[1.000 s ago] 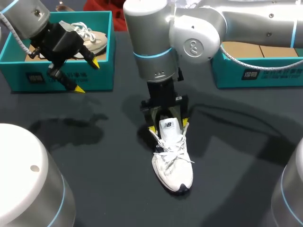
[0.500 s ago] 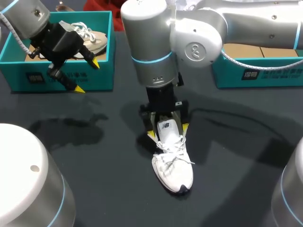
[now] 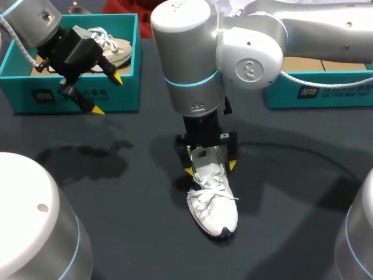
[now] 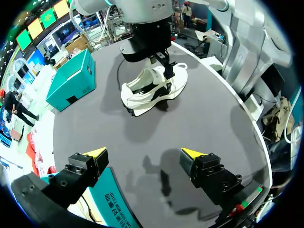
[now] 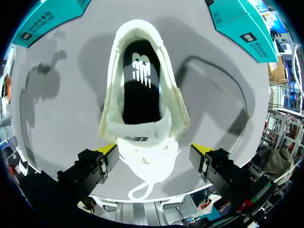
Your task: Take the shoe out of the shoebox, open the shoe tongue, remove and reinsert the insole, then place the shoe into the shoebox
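Note:
A white shoe (image 3: 213, 204) lies on the dark table, toe toward the near edge. Its black insole (image 5: 137, 90) shows inside the opening, with the tongue (image 5: 142, 137) standing up just ahead of my right gripper (image 5: 154, 148). That right gripper (image 3: 211, 168) hangs open over the shoe's middle, one yellow tip on each side of the tongue, holding nothing. My left gripper (image 3: 108, 93) hovers open and empty at the front wall of the left teal shoebox (image 3: 35, 96). From the left wrist view the shoe (image 4: 152, 90) lies well ahead of the left gripper (image 4: 143, 153).
The left shoebox holds another pale shoe (image 3: 111, 44). A second teal shoebox (image 3: 315, 90) stands at the back right, behind my right arm. Both boxes (image 5: 47, 19) (image 5: 242, 28) flank the shoe in the right wrist view.
My right gripper has risen a little and moved toward the toe along the shoe, its tips now straddling the tongue. The left arm has not moved.

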